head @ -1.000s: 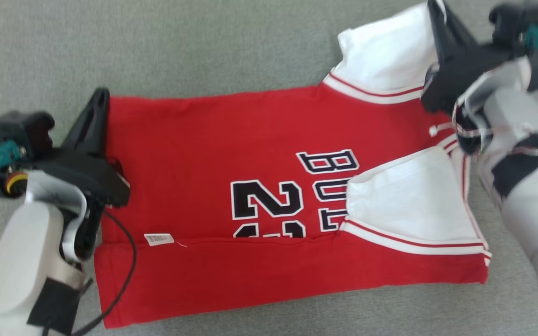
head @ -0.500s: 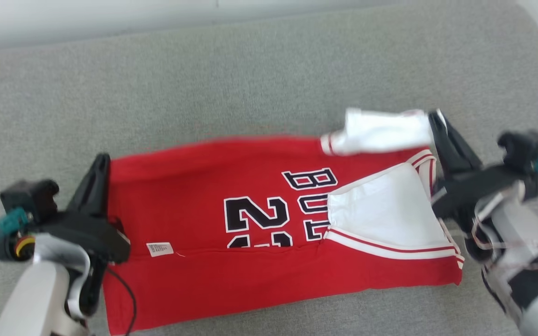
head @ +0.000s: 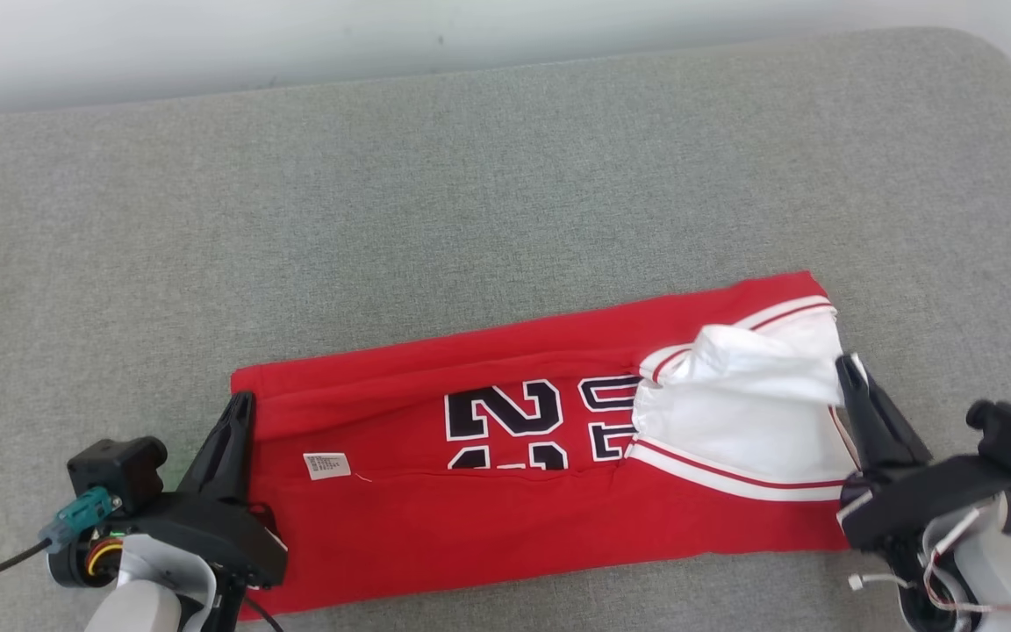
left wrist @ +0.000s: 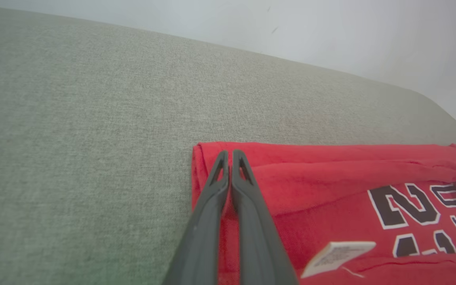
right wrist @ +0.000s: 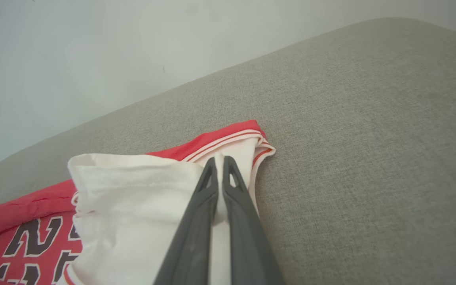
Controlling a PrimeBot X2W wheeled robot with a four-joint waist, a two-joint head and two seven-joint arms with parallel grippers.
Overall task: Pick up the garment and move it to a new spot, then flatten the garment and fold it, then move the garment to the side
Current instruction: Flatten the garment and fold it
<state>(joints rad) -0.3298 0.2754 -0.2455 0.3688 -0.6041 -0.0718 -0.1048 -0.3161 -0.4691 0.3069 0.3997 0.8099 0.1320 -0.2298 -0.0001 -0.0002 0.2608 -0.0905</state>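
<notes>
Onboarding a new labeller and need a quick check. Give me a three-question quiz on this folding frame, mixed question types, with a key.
1. True or false: the left gripper stands wide open above the jersey.
2. The right gripper pinches: A) red hem, B) white fabric, C) bare cushion.
3. Fill in: the small white label lies nearer the ___ gripper.
Key: 1 false, it is shut on the jersey; 2 B; 3 left.
</notes>
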